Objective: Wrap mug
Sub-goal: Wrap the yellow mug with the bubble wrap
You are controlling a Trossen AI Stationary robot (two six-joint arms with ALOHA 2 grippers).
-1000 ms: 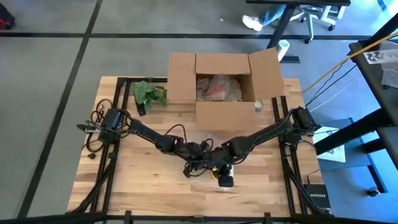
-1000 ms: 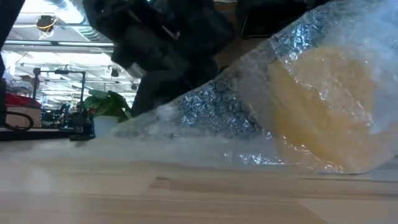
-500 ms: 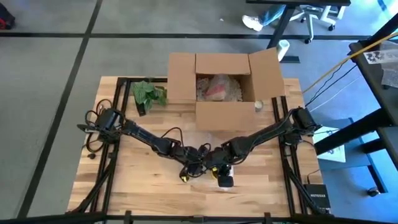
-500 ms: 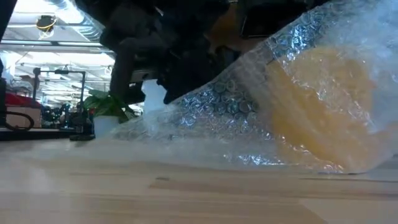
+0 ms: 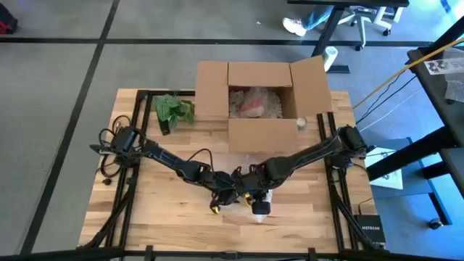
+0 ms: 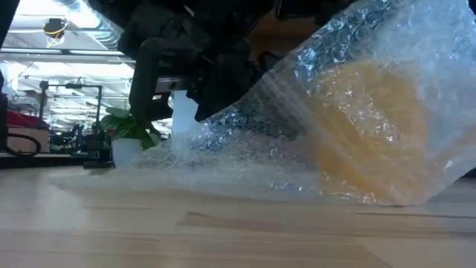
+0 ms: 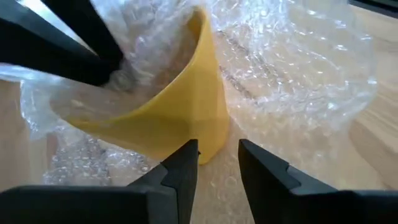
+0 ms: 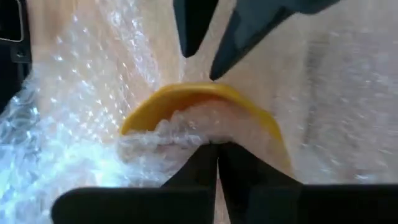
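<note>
yellow ceramic mug (image 7: 180,118) tipped on clear bubble wrap sheet (image 7: 298,74) near the wooden table's (image 5: 145,210) front edge, right gripper (image 8: 217,152) pinching wrap at the rim, left gripper (image 7: 217,158) narrowly open just beside mug

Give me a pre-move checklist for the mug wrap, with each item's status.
1. Right gripper pinching bubble wrap at the mug rim: ok.
2. Left gripper open, just short of the mug's base: ok.
3. Wrap tucked into the mug mouth: ok.
4. Mug fully covered: not ok, yellow side bare.
5. Mug resting on the table: ok.
6. Box open: ok.
</note>
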